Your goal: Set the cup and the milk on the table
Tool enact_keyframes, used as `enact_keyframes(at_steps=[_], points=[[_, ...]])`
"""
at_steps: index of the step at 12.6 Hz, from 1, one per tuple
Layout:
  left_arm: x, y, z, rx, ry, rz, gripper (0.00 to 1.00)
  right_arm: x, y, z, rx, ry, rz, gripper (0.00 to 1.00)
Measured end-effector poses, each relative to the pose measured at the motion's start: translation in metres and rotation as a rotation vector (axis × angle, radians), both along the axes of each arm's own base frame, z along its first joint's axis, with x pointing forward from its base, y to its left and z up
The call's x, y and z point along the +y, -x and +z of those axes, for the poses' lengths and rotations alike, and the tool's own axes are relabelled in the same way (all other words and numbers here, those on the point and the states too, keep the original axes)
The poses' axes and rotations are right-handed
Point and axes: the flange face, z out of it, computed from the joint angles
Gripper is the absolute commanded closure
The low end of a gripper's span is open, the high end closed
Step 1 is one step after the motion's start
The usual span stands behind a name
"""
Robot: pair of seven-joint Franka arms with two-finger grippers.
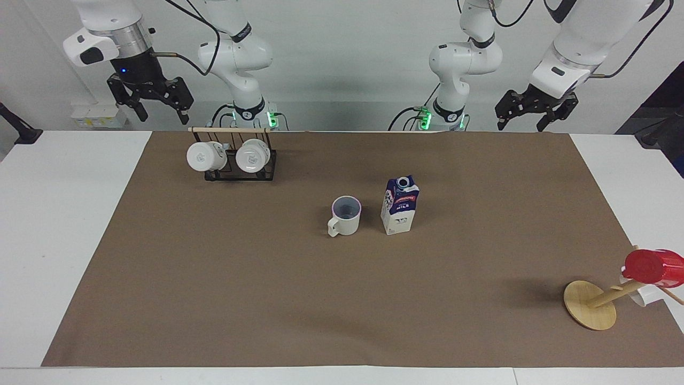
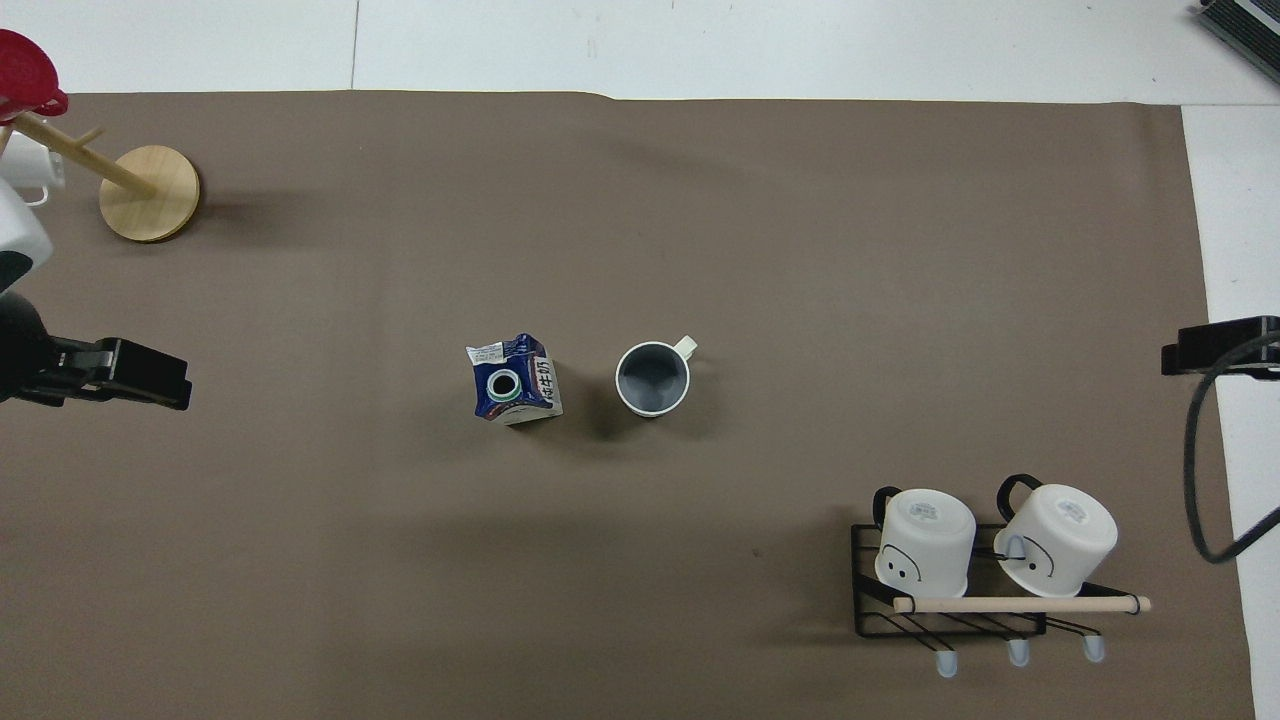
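Note:
The cup (image 1: 345, 215) stands upright on the brown sheet of the table (image 1: 267, 299), near its middle, with its handle turned away from the robots. The milk (image 1: 399, 205) stands upright beside it, toward the left arm's end, a small gap between them. Both also show in the overhead view, the cup (image 2: 652, 378) and the milk (image 2: 512, 380). My left gripper (image 1: 522, 126) hangs open and empty, raised above the left arm's end of the table. My right gripper (image 1: 164, 117) hangs open and empty, raised near the mug rack. Both arms wait, far from the cup and milk.
A black wire rack (image 1: 235, 160) with a wooden bar holds two white mugs near the right arm's base. A tilted wooden stand (image 1: 589, 305) carries a red cup (image 1: 649, 266) at the left arm's end, far from the robots.

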Motion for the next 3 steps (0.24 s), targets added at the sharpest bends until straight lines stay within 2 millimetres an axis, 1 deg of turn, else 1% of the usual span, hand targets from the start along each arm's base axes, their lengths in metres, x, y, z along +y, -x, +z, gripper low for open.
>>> enact_keyframes(at_steps=[3], points=[[0.0007,-0.0005,0.0007,-0.005,0.001,0.002,0.0,-0.0001,-0.0001,-0.0001,0.0,0.0,0.0,0.0]])
